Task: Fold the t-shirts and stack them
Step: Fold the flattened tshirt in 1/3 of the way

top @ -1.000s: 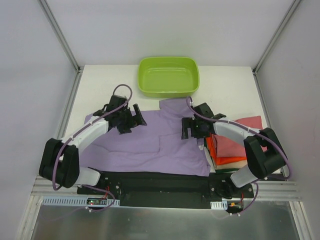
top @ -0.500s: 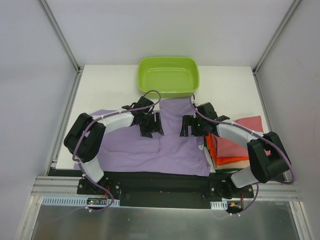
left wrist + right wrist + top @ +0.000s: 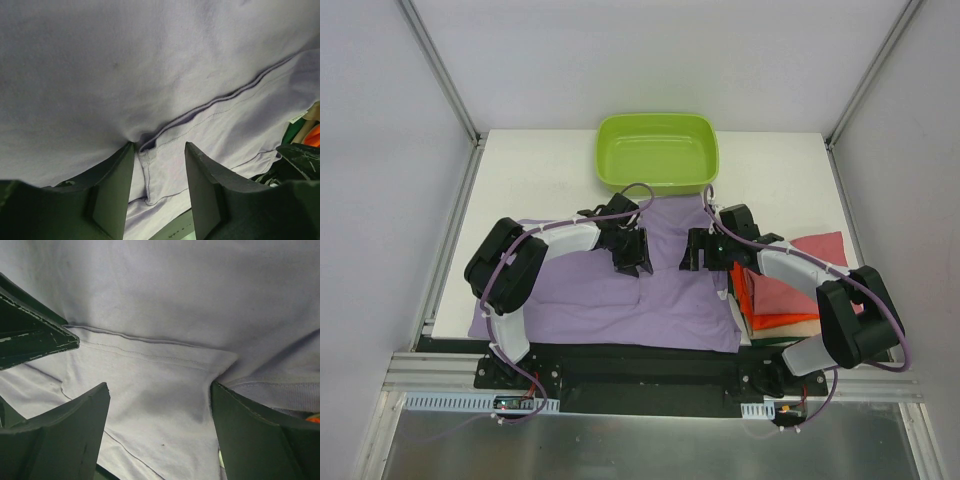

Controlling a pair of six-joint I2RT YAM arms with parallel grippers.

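Note:
The lilac t-shirt (image 3: 582, 300) lies spread across the near half of the table, partly folded. My left gripper (image 3: 632, 256) points down at its middle. In the left wrist view a hemmed fold corner (image 3: 150, 165) of the lilac cloth lies between its part-open jaws (image 3: 160, 152), unclamped. My right gripper (image 3: 698, 251) stands wide open (image 3: 160, 392) beside it, fingertips pressed into the lilac cloth (image 3: 170, 295) over a stitched hem. At the right sits a stack of folded t-shirts: rose-red (image 3: 792, 285) on top, orange (image 3: 762, 318) below.
A lime-green tub (image 3: 658, 152) stands at the back centre, just beyond the shirt. The two grippers are close together; the left one's finger (image 3: 30, 337) shows in the right wrist view. Frame posts flank the table.
My left arm has swung right across the lilac shirt to its middle, and its jaws have narrowed around a hem fold. The right gripper has shifted slightly and narrowed a little.

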